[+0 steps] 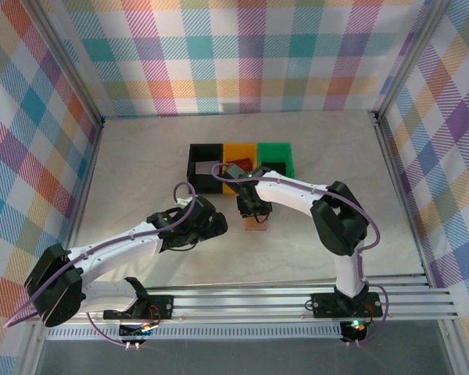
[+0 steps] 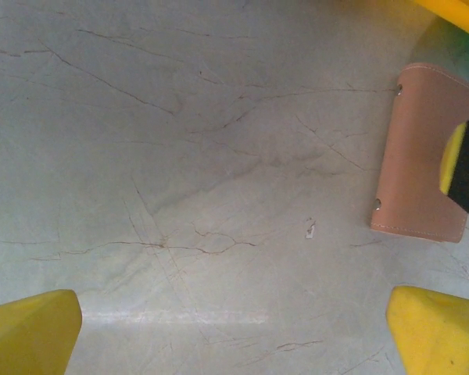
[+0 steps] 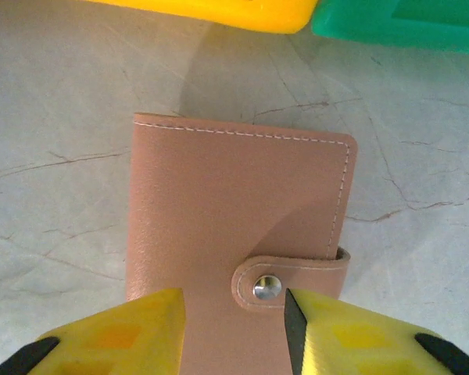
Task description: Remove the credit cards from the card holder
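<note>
Flat on the pale veined table (image 1: 141, 164), just below the middle of the overhead frame: the card holder (image 1: 255, 225), a little under the row of black bin (image 1: 199, 183), yellow bin (image 1: 238, 148) and green bin (image 1: 275, 148), apart from all three. Folded shut in the right wrist view, centre of frame: card holder (image 3: 234, 203) in smooth tan-pink leather, pale stitching along the top and right edges, rounded corners, a short strap wrapped round from the right edge and fastened by a round metal snap (image 3: 267, 287). Directly above it, the right gripper (image 3: 234, 336), yellow fingers (image 3: 125, 336) spread to either side of the snap, the left one over the holder's lower left part, the right one over the strap's end, nothing pinched between them. In the left wrist view, the same holder (image 2: 418, 156) at the right edge, bare table across the rest. Left gripper (image 2: 234, 336) low over the table, jaws wide apart, one yellow tip in each bottom corner, well clear of the leather. In the overhead frame, left gripper (image 1: 221, 226) just left of the holder, right gripper (image 1: 250, 209) at its upper edge. Inside the black bin, a small pale grey flat patch (image 1: 205, 166), possibly a card, too small to tell.
</note>
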Tool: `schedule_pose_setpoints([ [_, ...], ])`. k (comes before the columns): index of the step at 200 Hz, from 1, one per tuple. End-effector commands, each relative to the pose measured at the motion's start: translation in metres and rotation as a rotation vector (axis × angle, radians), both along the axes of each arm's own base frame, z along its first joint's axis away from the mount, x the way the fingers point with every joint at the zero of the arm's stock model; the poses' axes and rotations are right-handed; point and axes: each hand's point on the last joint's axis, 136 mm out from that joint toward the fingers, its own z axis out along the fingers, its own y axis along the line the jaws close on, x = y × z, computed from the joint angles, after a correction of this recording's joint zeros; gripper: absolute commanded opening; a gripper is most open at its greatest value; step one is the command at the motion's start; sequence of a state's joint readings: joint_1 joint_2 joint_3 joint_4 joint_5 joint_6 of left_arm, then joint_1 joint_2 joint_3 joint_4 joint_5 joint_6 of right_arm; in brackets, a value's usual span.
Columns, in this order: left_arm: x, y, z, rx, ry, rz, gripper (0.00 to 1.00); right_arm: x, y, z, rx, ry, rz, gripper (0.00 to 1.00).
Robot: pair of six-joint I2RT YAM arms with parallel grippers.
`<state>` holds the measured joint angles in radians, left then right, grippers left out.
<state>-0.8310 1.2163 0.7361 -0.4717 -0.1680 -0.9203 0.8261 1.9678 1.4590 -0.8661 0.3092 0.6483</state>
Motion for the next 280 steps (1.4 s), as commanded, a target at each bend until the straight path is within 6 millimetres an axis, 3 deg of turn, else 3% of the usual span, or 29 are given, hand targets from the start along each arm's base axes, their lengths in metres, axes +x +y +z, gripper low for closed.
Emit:
schedule_pose_setpoints([
  [1,-0.005,-0.001,0.007,-0.008,-0.003,-0.009,1.00,-0.003,-0.009,-0.010,-0.060,0.022,-0.025,0.38],
  [92,-0.009,0.004,0.006,-0.006,-0.003,-0.009,1.00,-0.009,-0.028,-0.034,-0.139,0.051,-0.062,0.33],
  [178,-0.009,0.003,0.007,-0.006,0.000,-0.013,1.00,-0.008,-0.039,-0.033,-0.168,0.041,-0.080,0.21],
  [238,-0.009,0.000,0.004,-0.012,0.008,-0.020,1.00,-0.010,-0.029,-0.023,-0.093,0.039,-0.066,0.00],
  [280,-0.008,-0.003,0.003,-0.019,0.013,-0.024,1.00,-0.018,-0.013,-0.007,0.036,0.049,-0.027,0.00],
])
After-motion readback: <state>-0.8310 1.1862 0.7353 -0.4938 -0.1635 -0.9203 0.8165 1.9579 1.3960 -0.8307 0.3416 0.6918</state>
